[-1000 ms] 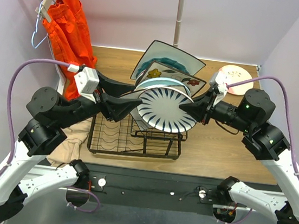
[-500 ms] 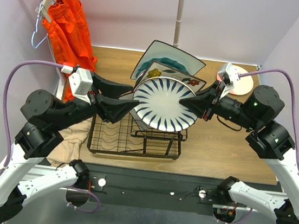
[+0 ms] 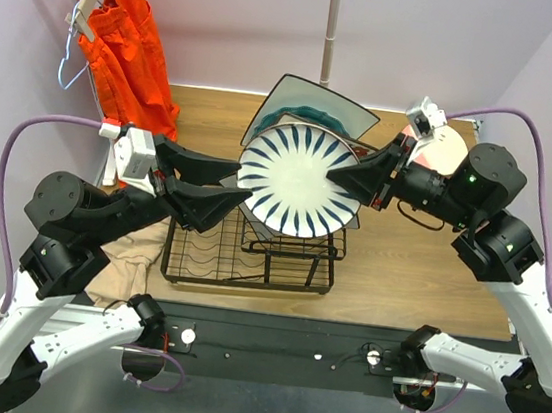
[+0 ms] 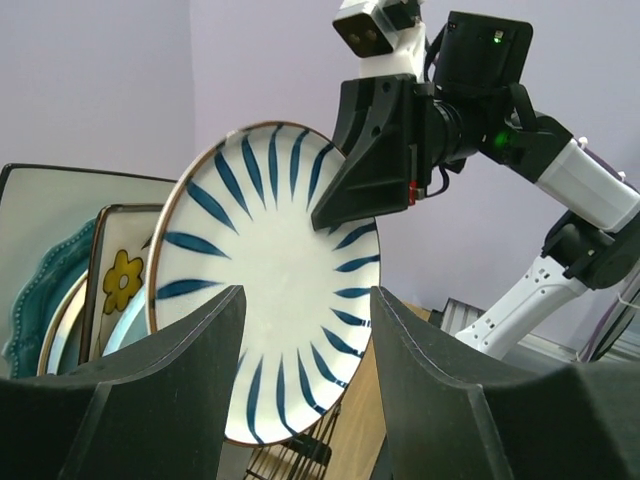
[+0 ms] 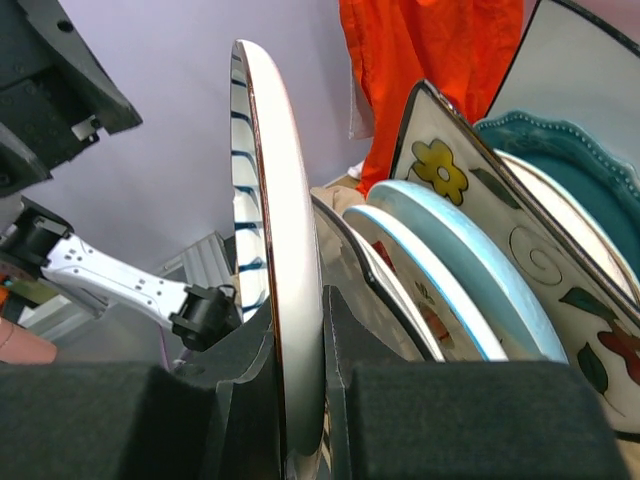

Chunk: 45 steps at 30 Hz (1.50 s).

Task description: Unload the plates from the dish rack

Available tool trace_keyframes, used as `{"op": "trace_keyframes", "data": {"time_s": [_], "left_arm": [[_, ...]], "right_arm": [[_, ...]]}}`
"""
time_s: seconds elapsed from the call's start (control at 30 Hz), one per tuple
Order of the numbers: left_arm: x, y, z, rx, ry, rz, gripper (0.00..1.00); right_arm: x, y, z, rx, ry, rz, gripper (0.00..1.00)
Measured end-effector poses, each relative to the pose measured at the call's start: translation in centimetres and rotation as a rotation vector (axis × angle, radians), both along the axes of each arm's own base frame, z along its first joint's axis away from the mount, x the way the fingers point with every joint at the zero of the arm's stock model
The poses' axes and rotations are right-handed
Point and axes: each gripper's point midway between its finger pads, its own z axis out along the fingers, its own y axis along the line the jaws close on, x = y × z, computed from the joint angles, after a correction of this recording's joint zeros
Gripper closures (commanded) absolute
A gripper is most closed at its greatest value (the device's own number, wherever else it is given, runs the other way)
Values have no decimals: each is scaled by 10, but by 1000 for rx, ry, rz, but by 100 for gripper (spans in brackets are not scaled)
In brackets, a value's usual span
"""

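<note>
A round white plate with blue radial stripes point(image 3: 299, 181) hangs tilted above the black wire dish rack point(image 3: 250, 256). My right gripper point(image 3: 345, 180) is shut on its right rim; the right wrist view shows the plate's edge point(image 5: 285, 250) clamped between the jaws of the right gripper point(image 5: 300, 320). At the plate's left rim my left gripper point(image 3: 241, 184) is open and holds nothing. In the left wrist view the striped plate point(image 4: 270, 280) lies beyond the left gripper point(image 4: 305, 295). More plates stand in the rack: a blue-rimmed one point(image 5: 450, 260), a flower-print square one point(image 5: 520, 240) and a teal scalloped one point(image 5: 560, 150).
An orange garment point(image 3: 130, 43) hangs on a rail at the back left. A beige cloth point(image 3: 135, 250) lies left of the rack. A pinkish round plate point(image 3: 449, 152) lies on the wooden table point(image 3: 409, 273) at the back right. A pole point(image 3: 331, 32) stands behind the rack.
The right gripper has lifted the striped plate up and back from the rack, turning its face more upward. The left arm has barely moved, still open.
</note>
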Motion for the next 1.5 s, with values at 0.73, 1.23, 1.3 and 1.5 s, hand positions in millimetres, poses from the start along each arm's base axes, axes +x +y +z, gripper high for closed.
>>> {"op": "trace_keyframes", "data": {"time_s": [0.73,1.23,1.3,1.5], "left_arm": [[-17,5,9,-35,-16,-49,38],[-19,7,12,-36,-18,-50,38],[-20,7,12,-35,-16,-50,38],[-25,12,14,-47,-21,-52,38]], "right_arm": [[43,6,96,231,59,-174,99],[127,-19,160,513,132,-511,99],[140,-36,166,566,152,-551,99],[215,-158,169,780,198,-802,99]]}}
